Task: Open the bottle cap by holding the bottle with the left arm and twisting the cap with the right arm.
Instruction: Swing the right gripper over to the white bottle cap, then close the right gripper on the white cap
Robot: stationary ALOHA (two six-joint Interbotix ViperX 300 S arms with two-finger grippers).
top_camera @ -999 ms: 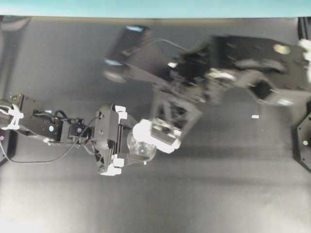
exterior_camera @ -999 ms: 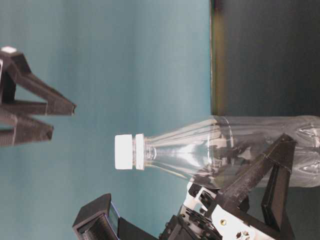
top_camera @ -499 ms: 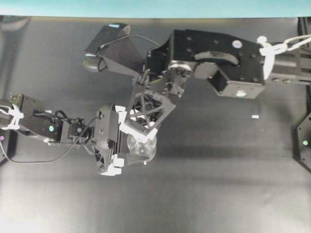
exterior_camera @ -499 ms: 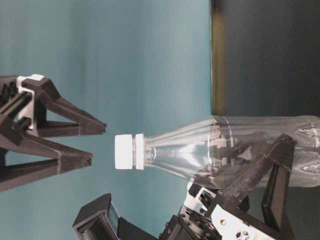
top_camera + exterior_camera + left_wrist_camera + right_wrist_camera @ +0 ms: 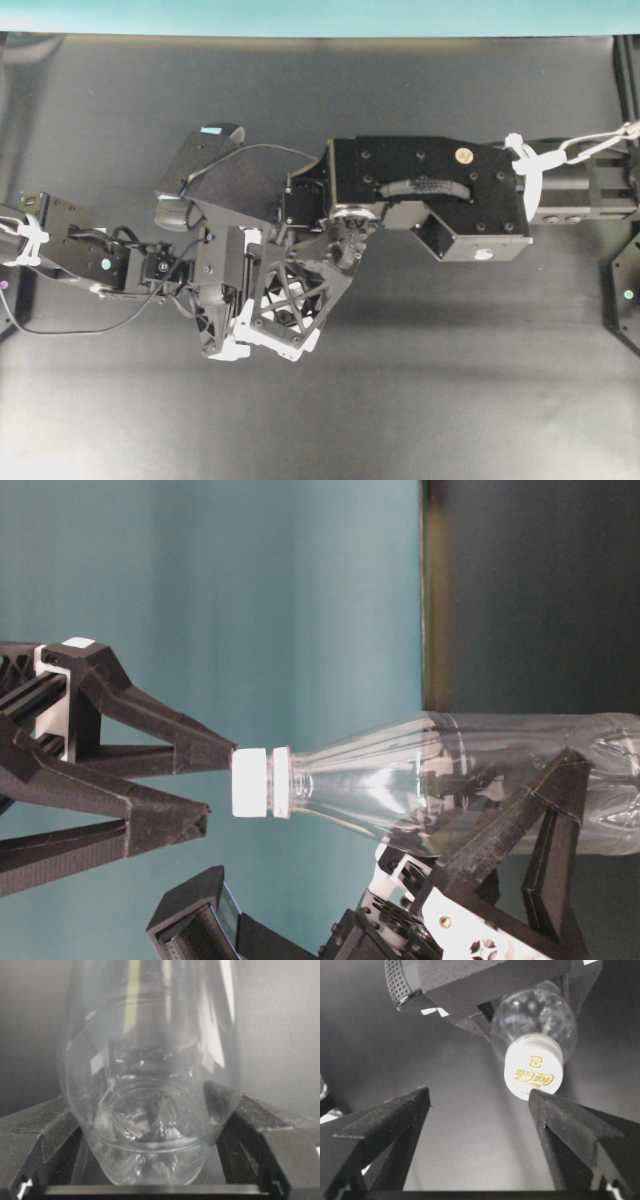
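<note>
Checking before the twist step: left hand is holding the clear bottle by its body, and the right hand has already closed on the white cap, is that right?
Not quite. The left hand does hold the bottle by its body, but the right hand is open, not closed on the cap. The right wrist view shows its fingers spread, the cap off-centre beside one fingertip.

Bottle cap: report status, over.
Left gripper shut on bottle. Right gripper open, cap off-centre by one finger, ungripped. Nothing in the way.
</note>
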